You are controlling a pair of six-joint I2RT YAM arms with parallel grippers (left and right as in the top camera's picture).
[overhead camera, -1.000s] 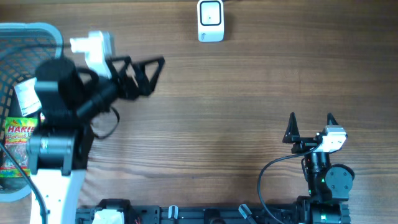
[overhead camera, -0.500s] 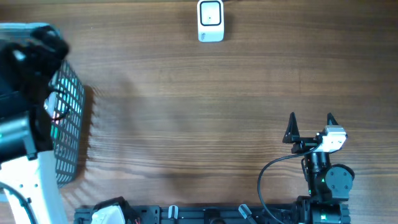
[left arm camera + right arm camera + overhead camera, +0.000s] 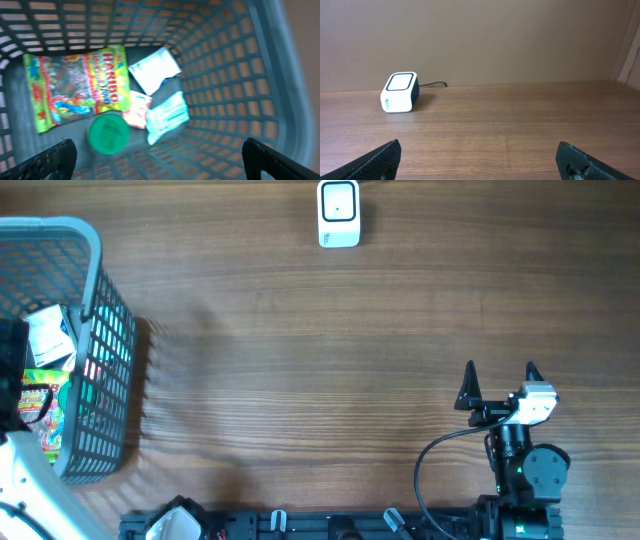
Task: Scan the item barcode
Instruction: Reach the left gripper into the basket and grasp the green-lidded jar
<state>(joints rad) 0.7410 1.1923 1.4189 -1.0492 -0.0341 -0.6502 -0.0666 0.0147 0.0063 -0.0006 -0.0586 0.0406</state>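
Candidate items lie flat on the floor of the mesh basket [image 3: 100,360] at the 9 o'clock edge of the tabletop [image 3: 300,330]: glossy bag [image 3: 75,90], round green lid [image 3: 109,133], crinkled white packets [image 3: 155,70]. Above them hangs the left tool [image 3: 160,162], jaws wide and empty, with the bag at its 11 o'clock. The right tool [image 3: 499,385], also wide, is well apart. The boxy scanner [image 3: 338,213] sits at 12 o'clock.

table [image 3: 300,380]: matt wood | basket [image 3: 225,75]: plastic mesh | Haribo bag [image 3: 75,90]: glossy

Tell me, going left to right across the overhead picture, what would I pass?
blue mesh basket with packets inside → white scanner at the far edge → right tool, standing open
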